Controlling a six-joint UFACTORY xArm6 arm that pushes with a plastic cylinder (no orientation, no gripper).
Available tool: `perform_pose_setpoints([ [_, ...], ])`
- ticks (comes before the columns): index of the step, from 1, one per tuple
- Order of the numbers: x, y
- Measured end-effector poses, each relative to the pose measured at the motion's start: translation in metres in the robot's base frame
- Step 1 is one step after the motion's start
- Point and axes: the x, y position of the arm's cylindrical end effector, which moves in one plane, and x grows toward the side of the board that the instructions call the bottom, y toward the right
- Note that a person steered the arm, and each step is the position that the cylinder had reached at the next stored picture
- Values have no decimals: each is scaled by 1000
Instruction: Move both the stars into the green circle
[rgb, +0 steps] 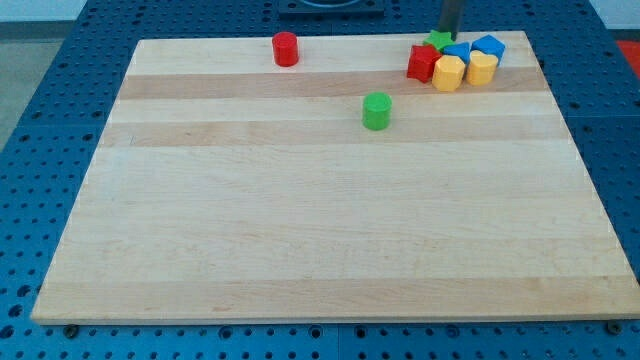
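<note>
The green circle block (377, 110) stands alone on the board, right of centre near the view's top. A red star (422, 63) and a green star (438, 42) sit in a tight cluster at the view's top right. My tip (446, 33) is at the board's top edge, right behind the green star and touching or nearly touching it. The rod rises out of the view's top.
The cluster also holds two yellow blocks (448, 73) (482, 69) and two blue blocks (488, 46) (458, 50). A red cylinder (286, 48) stands at the top, left of centre. The wooden board (300, 230) lies on a blue perforated table.
</note>
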Motion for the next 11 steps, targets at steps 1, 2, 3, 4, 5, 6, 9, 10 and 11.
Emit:
perform_pose_setpoints([
  [1, 20, -56],
  [2, 31, -92],
  [3, 2, -81],
  [4, -13, -36],
  [5, -4, 9],
  [6, 10, 14],
  [9, 99, -106],
  [10, 99, -135],
  [11, 133, -149],
])
